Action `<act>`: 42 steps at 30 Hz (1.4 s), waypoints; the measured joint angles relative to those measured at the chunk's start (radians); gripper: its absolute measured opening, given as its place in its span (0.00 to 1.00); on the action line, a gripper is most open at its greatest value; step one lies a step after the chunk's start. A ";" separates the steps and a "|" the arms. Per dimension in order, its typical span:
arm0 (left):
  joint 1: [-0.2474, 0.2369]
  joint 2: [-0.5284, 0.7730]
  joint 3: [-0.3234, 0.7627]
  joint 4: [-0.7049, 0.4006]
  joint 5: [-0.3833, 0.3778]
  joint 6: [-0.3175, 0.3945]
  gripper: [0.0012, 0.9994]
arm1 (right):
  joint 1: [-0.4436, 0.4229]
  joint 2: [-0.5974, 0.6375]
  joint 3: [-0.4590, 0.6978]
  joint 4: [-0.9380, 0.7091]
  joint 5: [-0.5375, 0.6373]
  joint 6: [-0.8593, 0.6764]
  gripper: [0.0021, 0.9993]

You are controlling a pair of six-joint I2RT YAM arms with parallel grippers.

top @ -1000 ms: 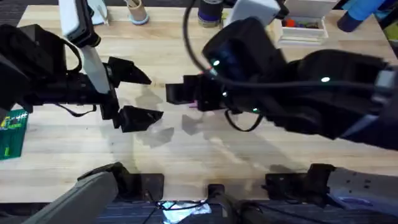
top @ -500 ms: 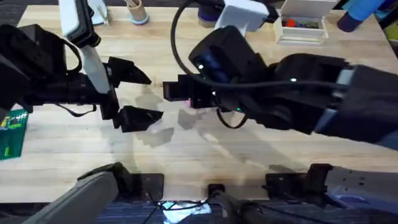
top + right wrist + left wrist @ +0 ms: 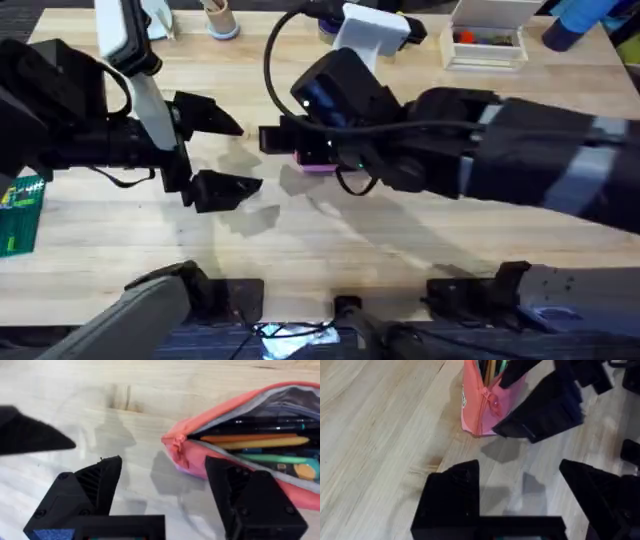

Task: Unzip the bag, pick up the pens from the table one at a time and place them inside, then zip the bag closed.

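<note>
The pink bag (image 3: 200, 457) lies on the table (image 3: 150, 390) with its zip open. Several pens are inside it, among them a yellow one (image 3: 250, 442) and a dark one (image 3: 270, 422). My right gripper (image 3: 165, 480) is open just short of the bag's end, touching nothing. In the overhead view the right arm hides most of the bag (image 3: 318, 167), and the right gripper (image 3: 275, 145) reaches left across the middle. My left gripper (image 3: 250, 157) is open and empty, facing the bag (image 3: 480, 405) from a short way off. The left wrist view shows the right arm's fingers (image 3: 540, 407) beside the bag.
A green packet (image 3: 20, 212) lies at the table's left edge. Along the far edge stand a cup (image 3: 220, 20), a white box (image 3: 485, 42) and a blue object (image 3: 580, 20). Bare wood lies in front of both grippers.
The right arm has moved left and a little farther away, bringing its gripper closer to the left gripper. The left arm has not moved.
</note>
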 joint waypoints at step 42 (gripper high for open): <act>0.000 0.000 0.000 0.000 0.000 -0.003 1.00 | -0.026 0.072 0.000 0.117 0.039 -0.013 0.26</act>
